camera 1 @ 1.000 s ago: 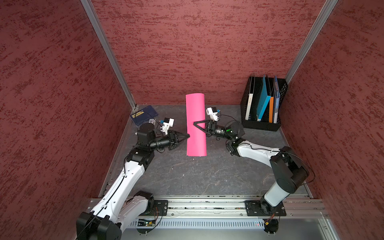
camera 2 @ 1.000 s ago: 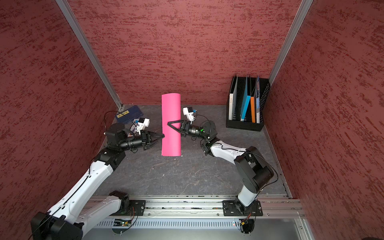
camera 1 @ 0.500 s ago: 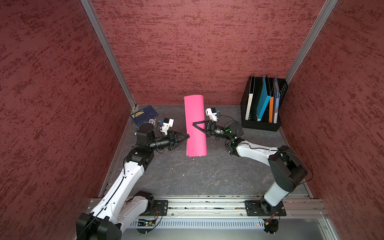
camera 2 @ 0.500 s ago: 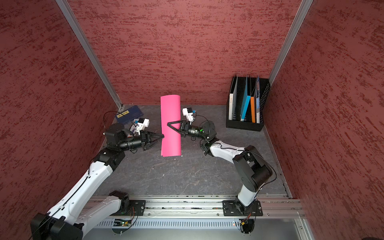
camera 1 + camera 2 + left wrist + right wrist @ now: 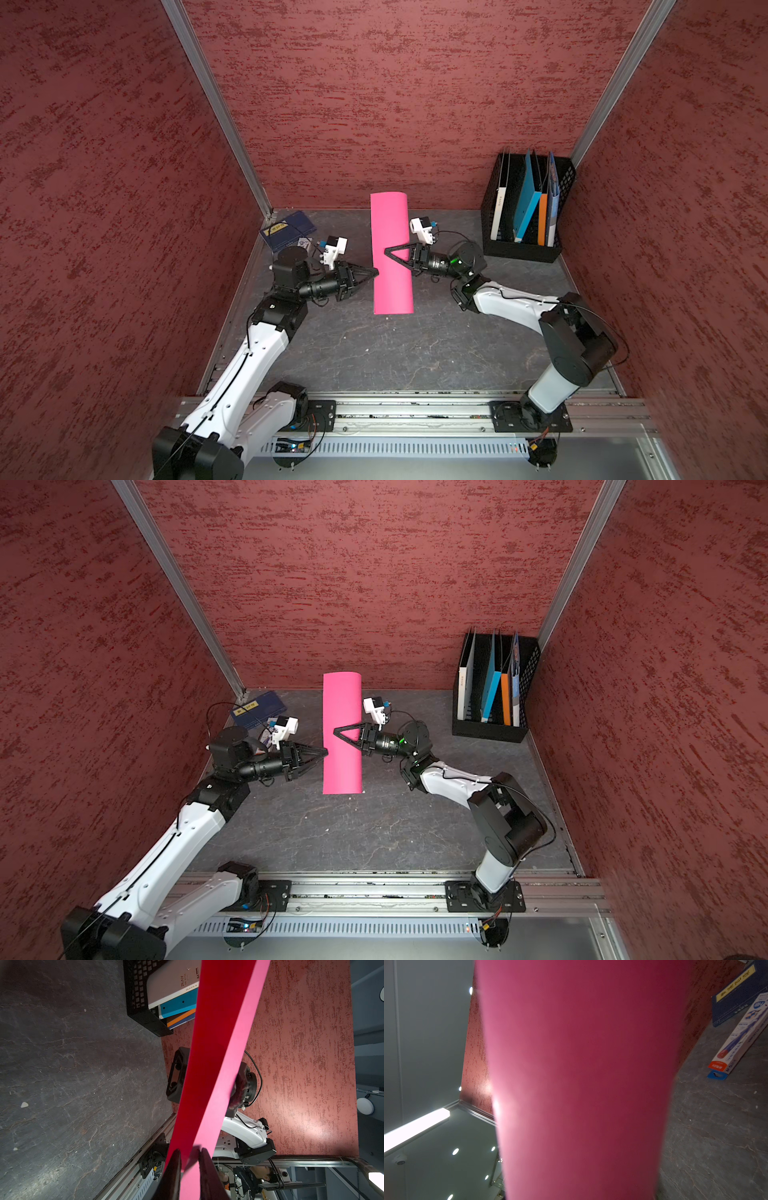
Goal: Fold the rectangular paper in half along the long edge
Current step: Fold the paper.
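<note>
The rectangular paper (image 5: pixel 392 291) (image 5: pixel 341 771) is bright pink and hangs above the floor, bent over lengthwise into a long loop with a rounded far end. My left gripper (image 5: pixel 375 272) (image 5: pixel 325 752) reaches its left side. In the left wrist view that gripper (image 5: pixel 190 1150) is shut on the paper (image 5: pixel 218 1064), one dark finger on each face. My right gripper (image 5: pixel 387 252) (image 5: pixel 336 732) comes in from the right, and its upper finger lies across the top of the sheet. Its lower finger is hidden. The paper (image 5: pixel 581 1064) fills the right wrist view and covers the jaws.
A black file rack (image 5: pixel 519 249) (image 5: pixel 490 731) with white, blue and orange folders stands at the back right. A navy booklet (image 5: pixel 286 230) lies in the back left corner with a pen box (image 5: pixel 737 1032) beside it. Red walls close three sides, and a metal rail (image 5: pixel 415 409) runs along the front.
The paper and the right gripper have drifted very slightly to the left. The left arm has held still, keeping its grip.
</note>
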Controlling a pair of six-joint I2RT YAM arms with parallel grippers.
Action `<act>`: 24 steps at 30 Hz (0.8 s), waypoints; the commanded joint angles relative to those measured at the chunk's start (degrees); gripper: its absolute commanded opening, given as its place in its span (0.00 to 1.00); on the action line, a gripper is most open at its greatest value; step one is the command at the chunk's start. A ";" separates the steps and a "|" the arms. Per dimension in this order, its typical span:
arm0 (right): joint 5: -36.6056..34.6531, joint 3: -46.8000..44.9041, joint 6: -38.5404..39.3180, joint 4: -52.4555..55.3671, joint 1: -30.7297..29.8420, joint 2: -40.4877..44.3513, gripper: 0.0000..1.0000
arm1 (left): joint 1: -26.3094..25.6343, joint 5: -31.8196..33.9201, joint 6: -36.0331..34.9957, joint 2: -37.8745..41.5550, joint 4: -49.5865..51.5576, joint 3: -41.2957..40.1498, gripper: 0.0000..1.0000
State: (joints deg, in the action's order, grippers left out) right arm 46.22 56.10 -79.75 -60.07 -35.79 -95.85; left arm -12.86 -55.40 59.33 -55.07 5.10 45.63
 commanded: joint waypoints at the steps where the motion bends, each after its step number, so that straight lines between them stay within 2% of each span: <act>1: 1.07 0.00 1.08 -0.07 -0.26 1.82 0.50 | 0.21 -0.73 -0.42 0.75 -1.35 -0.68 0.19; 5: 1.07 0.24 1.08 0.13 -0.22 1.99 0.52 | 0.29 -0.76 -0.36 0.73 -1.26 -0.74 0.19; 9: 0.98 0.50 1.65 1.19 -0.25 2.10 0.58 | 0.29 -0.68 -0.27 0.76 -1.33 -0.88 0.19; 14: 0.66 0.59 1.57 0.80 -0.59 1.47 0.59 | 0.38 -0.68 -0.18 1.03 -1.26 -1.27 0.19; 24: 0.64 0.61 0.64 -1.19 -0.68 1.01 0.47 | 0.73 -0.77 -0.14 1.00 -1.55 -1.03 0.19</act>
State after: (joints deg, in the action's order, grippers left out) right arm 46.35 56.10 -79.11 -59.29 -36.23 -95.57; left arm -12.47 -55.44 59.37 -54.74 5.06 44.80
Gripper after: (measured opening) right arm 0.478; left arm 0.193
